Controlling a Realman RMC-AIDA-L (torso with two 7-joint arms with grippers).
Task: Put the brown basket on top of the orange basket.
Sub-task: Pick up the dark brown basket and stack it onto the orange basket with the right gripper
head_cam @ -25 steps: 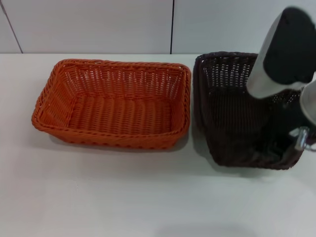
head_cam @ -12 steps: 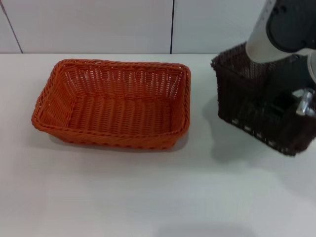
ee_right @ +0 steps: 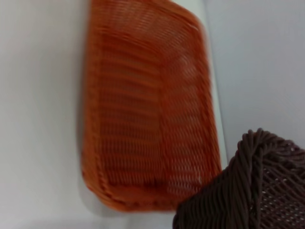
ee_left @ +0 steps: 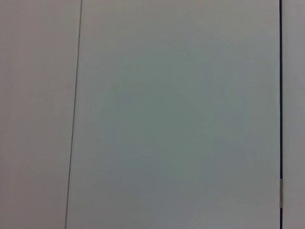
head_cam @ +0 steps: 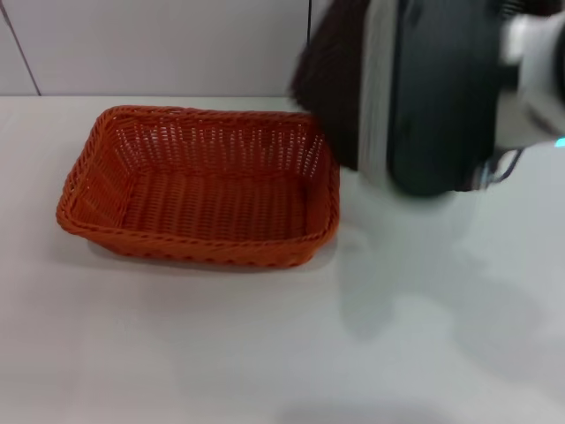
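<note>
The orange basket (head_cam: 203,190) sits on the white table, left of centre, open side up; it also shows in the right wrist view (ee_right: 143,109). The brown basket (head_cam: 331,79) is lifted off the table, in the air by the orange basket's far right corner, mostly hidden behind my right arm (head_cam: 433,97). Its braided corner shows close in the right wrist view (ee_right: 252,191). My right gripper holds it, but the fingers are hidden behind the arm. My left gripper is out of view.
The white table (head_cam: 265,353) stretches in front of and to the right of the orange basket. A pale panelled wall (head_cam: 177,44) stands behind the table. The left wrist view shows only a pale panel (ee_left: 171,119).
My right arm has lifted the brown basket off the table at the right and carried it up and to the left, towards the orange basket. The orange basket has not moved.
</note>
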